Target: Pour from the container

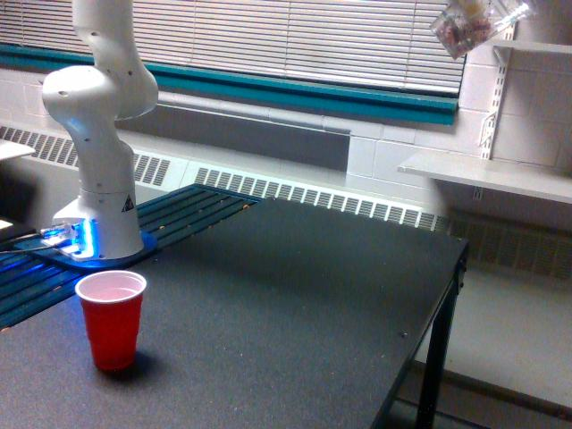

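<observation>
The clear container [462, 27], with small pink and white pieces showing through it, hangs tilted high in the air at the top right of the exterior view, far above the table's right edge. My gripper [511, 11] is shut on it from above, and the frame's top edge cuts most of the gripper off. A red plastic cup [111, 317] stands upright on the black table [313, 295] at the near left, its mouth open and pale inside. The container is far to the right of and well above the red cup.
The white arm base [96, 179] stands at the table's left, behind the red cup, with blue lights at its foot. A white wall shelf [487, 174] juts out on the right, below the container. Window blinds and a radiator grille run along the back wall.
</observation>
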### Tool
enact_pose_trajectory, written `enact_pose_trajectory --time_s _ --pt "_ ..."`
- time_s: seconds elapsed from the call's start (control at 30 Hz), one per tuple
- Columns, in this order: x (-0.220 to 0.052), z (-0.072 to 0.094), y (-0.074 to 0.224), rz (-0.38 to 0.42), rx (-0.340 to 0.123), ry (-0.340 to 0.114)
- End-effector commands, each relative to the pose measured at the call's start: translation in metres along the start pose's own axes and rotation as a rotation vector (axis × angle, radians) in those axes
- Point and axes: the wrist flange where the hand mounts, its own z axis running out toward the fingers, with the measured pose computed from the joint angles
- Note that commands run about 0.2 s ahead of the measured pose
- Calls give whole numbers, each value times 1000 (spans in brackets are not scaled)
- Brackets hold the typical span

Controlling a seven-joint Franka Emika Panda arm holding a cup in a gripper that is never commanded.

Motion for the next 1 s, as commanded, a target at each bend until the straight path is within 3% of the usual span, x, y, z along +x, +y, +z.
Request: enact_pose_trajectory --time_s 0.03,0.43,1.0 --pt "1 -4 -3 -1 0 9" --pt "-7 1 14 9 -15 22" --pt "-30 11 77 11 -119 33"
